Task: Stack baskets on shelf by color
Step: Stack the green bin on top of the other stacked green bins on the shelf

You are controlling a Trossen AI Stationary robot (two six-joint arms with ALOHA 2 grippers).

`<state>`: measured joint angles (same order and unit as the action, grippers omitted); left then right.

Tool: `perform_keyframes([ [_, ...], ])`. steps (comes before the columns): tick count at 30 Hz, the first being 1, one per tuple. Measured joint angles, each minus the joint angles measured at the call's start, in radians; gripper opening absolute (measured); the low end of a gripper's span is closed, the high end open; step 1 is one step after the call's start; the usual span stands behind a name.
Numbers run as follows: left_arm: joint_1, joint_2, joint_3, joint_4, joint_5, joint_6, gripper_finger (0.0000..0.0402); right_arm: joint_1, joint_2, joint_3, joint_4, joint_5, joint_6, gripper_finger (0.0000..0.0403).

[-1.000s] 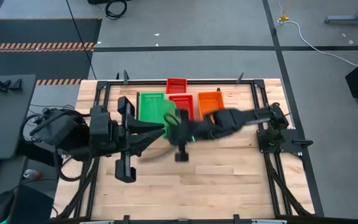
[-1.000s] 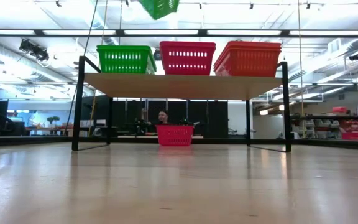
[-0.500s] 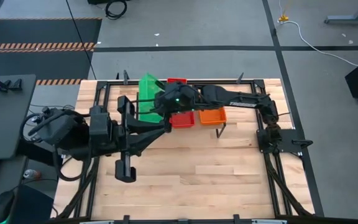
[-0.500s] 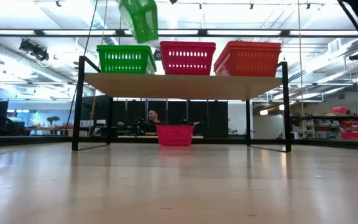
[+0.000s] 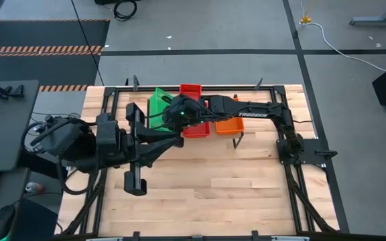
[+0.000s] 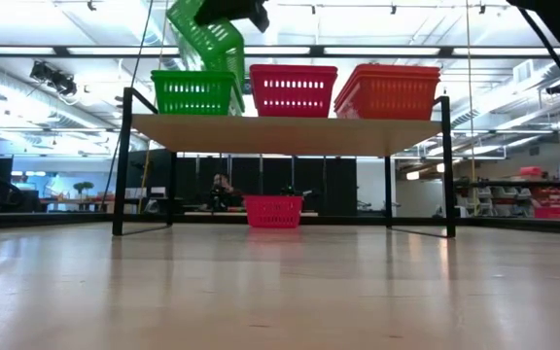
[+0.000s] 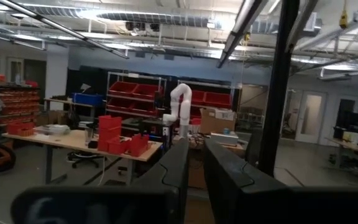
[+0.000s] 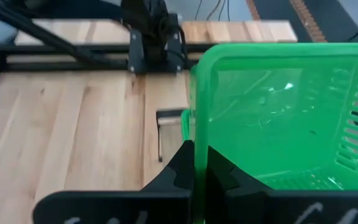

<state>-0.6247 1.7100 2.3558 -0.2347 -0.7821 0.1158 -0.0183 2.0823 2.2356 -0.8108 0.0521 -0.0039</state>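
Right gripper (image 8: 194, 163) pinches the tilted green basket (image 6: 205, 41) by its rim; level it over the green stack (image 6: 196, 92) at the shelf's (image 6: 285, 132) nine o'clock end.

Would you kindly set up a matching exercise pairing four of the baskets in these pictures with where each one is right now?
Things:
1. tilted green basket
2. orange baskets
3. red basket on the shelf
4. low red basket

Places:
A. the shelf's right end in the low view
B. the tabletop, behind the shelf
C. held in the right gripper over the green stack
D. the middle of the shelf

Pairs: 1-C, 2-A, 3-D, 4-B
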Motion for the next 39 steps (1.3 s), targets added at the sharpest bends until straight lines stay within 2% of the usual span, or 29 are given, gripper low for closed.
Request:
perform_keyframes([
  [3, 0.0, 0.002, 0.0, 0.019, -0.035, 0.004, 0.0053, -0.004, 0.001, -0.001, -0.025, -0.006, 0.0, 0.0011],
  [9, 0.006, 0.004, 0.0, 0.048, -0.041, 0.008, 0.0053, -0.005, 0.001, -0.001, -0.058, -0.017, 0.0, 0.002],
  [16, 0.013, 0.005, 0.0, 0.042, -0.041, -0.006, 0.0053, -0.02, 0.001, -0.001, -0.073, -0.01, 0.0, 0.0072],
  [20, 0.013, 0.005, 0.0, 0.043, -0.041, -0.005, 0.0053, -0.025, 0.007, -0.001, -0.073, 0.034, 0.0, 0.0102],
  [25, 0.013, 0.005, 0.0, 0.042, -0.041, -0.007, 0.0053, -0.029, 0.008, -0.001, -0.063, 0.034, 0.0, 0.0121],
  [32, 0.018, 0.005, 0.0, 0.046, -0.041, -0.008, 0.0053, -0.036, 0.008, -0.001, -0.075, 0.033, -0.007, 0.0115],
  [39, 0.018, 0.005, 0.0, 0.046, -0.061, 0.002, 0.0052, -0.036, 0.008, -0.001, -0.061, 0.029, -0.05, 0.0047],
])
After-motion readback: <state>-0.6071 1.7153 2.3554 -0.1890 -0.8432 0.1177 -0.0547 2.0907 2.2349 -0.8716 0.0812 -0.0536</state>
